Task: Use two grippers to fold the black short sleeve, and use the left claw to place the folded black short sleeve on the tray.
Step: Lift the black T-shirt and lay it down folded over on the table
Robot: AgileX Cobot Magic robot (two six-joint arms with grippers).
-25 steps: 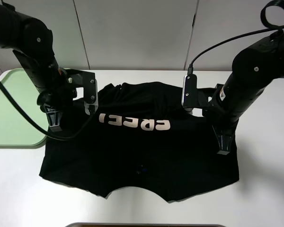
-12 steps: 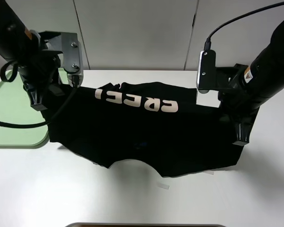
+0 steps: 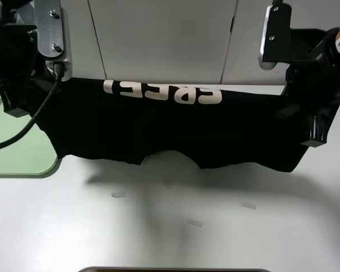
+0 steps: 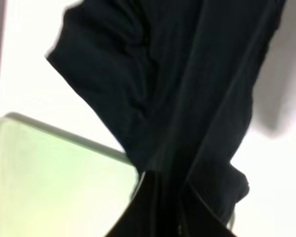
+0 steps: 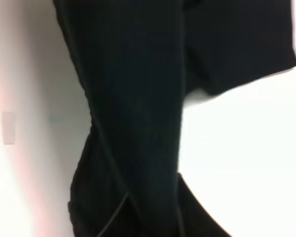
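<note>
Exterior high: gripping shirt [image 3: 170, 130] at opposite ends with left gripper [image 3: 14, 105] and right gripper [image 3: 313, 133], both clamped on cloth. Hangs stretched side to side above table [image 3: 73, 226], lettering uppermost. Reaches tray [image 3: 11, 153] at left gripper's end, nearer that arm.

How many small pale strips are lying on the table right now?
3: the left strip lies below the hanging black short sleeve, the middle strip is nearest the camera, and the right strip is further right. More may be hidden behind the cloth.
</note>
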